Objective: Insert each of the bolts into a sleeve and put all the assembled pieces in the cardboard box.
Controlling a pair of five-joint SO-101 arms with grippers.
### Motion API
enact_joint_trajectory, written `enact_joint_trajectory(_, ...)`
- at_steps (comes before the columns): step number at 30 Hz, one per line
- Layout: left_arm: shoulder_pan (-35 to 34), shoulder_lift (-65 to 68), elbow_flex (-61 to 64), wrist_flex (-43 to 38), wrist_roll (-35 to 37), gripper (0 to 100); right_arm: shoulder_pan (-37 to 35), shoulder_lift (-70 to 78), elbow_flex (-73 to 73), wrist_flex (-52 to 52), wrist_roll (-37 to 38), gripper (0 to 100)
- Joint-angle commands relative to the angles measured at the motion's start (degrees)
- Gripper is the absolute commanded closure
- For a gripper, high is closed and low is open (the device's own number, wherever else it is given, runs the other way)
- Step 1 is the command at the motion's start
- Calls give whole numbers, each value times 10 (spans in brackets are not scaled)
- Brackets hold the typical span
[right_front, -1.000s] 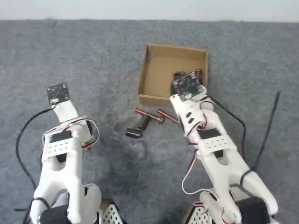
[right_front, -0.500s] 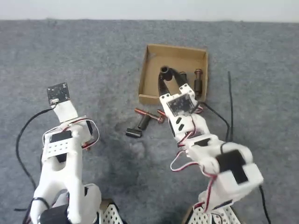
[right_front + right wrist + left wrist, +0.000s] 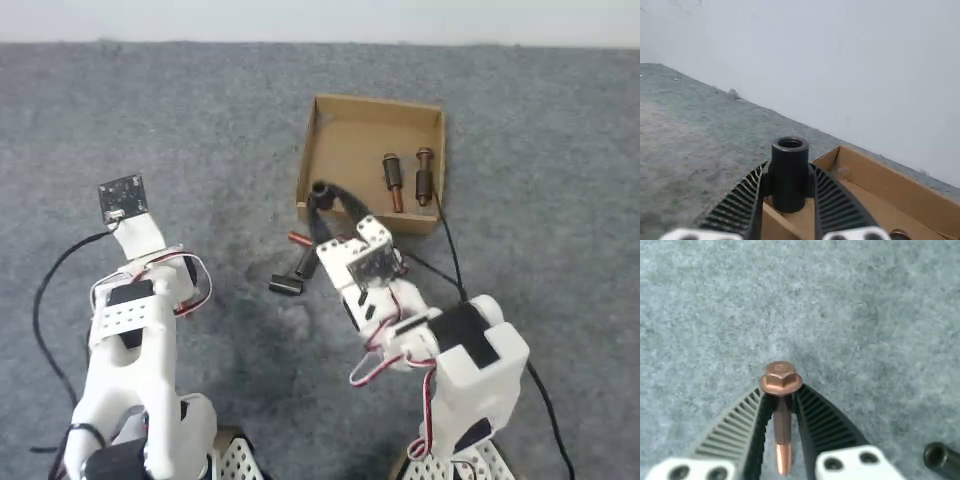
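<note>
Sleeve pulled back — between right jaws

Grey carpet, pale wall

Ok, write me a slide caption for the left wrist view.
Left claw shut on the shank of a copper bolt over grey carpet, a black sleeve lying nearby.

arms: white shells, black servos | fingers: black, ribbed | cables: black, red-white
</note>
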Motion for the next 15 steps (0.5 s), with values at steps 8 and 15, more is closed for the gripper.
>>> enact_joint_trajectory(8, -4, -32, -13, -17, 4, 989, -52, -180, 153, -10, -33, 992)
enact_joint_trajectory(15, -23, -32, -56, -17, 7, 989, -87, -237, 226, -13, -33, 992)
